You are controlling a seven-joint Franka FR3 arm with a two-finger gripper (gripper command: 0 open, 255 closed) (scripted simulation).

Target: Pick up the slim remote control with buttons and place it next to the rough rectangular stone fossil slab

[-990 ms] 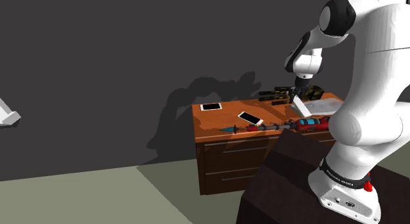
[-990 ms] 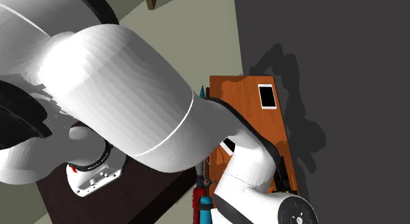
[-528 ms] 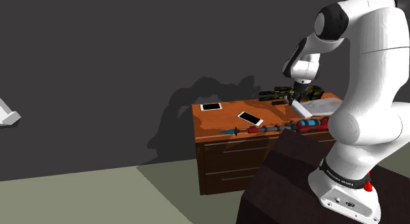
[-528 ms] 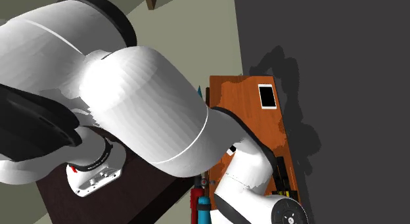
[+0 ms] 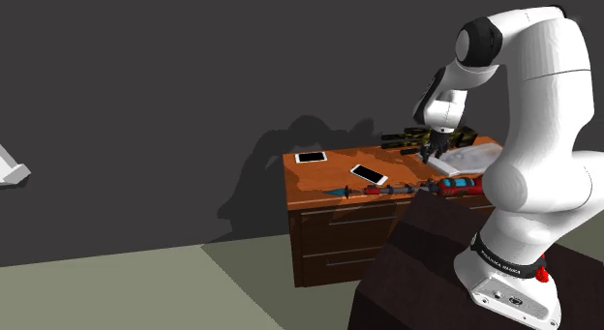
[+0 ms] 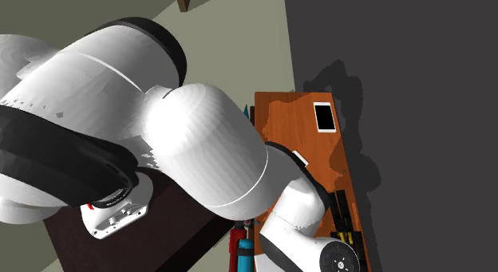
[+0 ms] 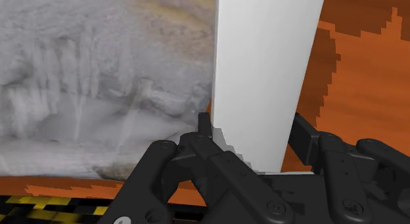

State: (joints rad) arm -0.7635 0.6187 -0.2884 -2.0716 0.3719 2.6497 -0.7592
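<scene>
The remote control (image 7: 263,71) is drawn as a plain white slim bar, with no buttons on the face I see. My gripper (image 7: 253,134) is shut on it, one black finger (image 7: 205,127) on each long side. It stands right beside the rough grey stone slab (image 7: 98,78), over the orange-brown dresser top (image 7: 361,78); whether it touches the wood I cannot tell. In the shoulder view the gripper (image 5: 434,150) is low over the dresser, at the near-left edge of the grey slab (image 5: 474,157).
Two white phones (image 5: 311,157) (image 5: 368,174) lie on the dresser top (image 5: 329,178). A red and blue tool (image 5: 455,184) and a slim blue one (image 5: 377,190) lie along its front edge. A black-and-yellow object (image 5: 411,138) sits at the back. My stand (image 5: 436,270) is close in front.
The arm has lowered the gripper with the remote down to the dresser top beside the grey slab. The upper arm has swung back and upright.
</scene>
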